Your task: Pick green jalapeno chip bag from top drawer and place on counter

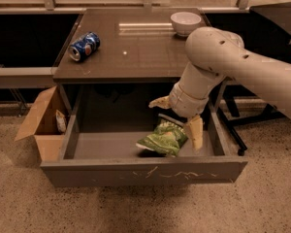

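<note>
The green jalapeno chip bag (164,140), crinkled light-green foil, lies in the open top drawer (140,171), right of its middle and near the front panel. My gripper (177,118) hangs in the drawer just above the bag's right end. It is open, with one tan finger (160,102) behind the bag and the other finger (195,132) at the bag's right side. The bag rests on the drawer floor. The counter (131,50) is the dark glossy tabletop above the drawer.
A blue soda can (84,46) lies on its side at the counter's left. A white bowl (185,23) stands at the back right. An open cardboard box (42,125) sits on the floor left of the drawer. My arm crosses the counter's right front corner.
</note>
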`<state>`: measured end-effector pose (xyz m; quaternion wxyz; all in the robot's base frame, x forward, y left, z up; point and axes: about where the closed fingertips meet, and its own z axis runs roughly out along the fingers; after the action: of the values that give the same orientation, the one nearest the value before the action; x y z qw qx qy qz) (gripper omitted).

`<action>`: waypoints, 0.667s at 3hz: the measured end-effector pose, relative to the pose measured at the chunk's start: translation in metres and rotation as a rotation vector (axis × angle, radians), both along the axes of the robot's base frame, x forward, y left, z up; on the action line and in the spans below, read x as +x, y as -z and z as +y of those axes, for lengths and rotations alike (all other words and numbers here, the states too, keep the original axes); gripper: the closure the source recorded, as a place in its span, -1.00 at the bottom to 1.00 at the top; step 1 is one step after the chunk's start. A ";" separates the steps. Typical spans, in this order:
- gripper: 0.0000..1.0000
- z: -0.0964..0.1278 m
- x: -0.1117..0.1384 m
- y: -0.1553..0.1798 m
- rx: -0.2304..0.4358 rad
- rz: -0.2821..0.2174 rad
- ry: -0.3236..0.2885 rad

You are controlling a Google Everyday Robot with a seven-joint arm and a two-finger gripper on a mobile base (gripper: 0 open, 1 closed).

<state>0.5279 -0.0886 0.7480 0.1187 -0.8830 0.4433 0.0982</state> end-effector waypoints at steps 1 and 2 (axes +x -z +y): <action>-1.00 -0.004 0.013 0.019 -0.023 -0.024 -0.024; -1.00 -0.011 0.035 0.039 -0.040 -0.066 -0.055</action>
<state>0.5629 -0.0998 0.7089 0.1128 -0.8998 0.4167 0.0634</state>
